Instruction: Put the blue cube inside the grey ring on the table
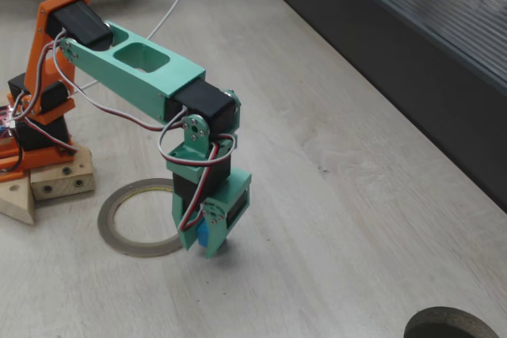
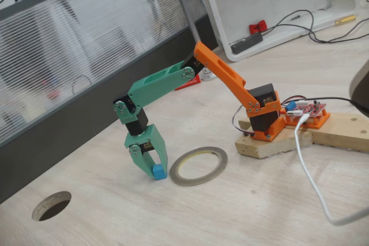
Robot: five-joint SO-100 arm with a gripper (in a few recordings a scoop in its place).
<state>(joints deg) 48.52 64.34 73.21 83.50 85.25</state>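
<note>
Beside grey ring (image 2: 199, 166): blue cube (image 2: 158, 171) (matte, sky-blue); jaws clamping

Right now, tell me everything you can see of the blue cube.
The blue cube is small, bright sky-blue, with plain matte faces. It sits clamped between the fingers of the green hand, low at the table, just outside the grey ring. In the other fixed view only a blue sliver shows.

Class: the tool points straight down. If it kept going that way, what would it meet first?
The table. The tool points down, shut on the cube, just outside the ring. The cube looks at or just above the surface; the gap is unclear.
</note>
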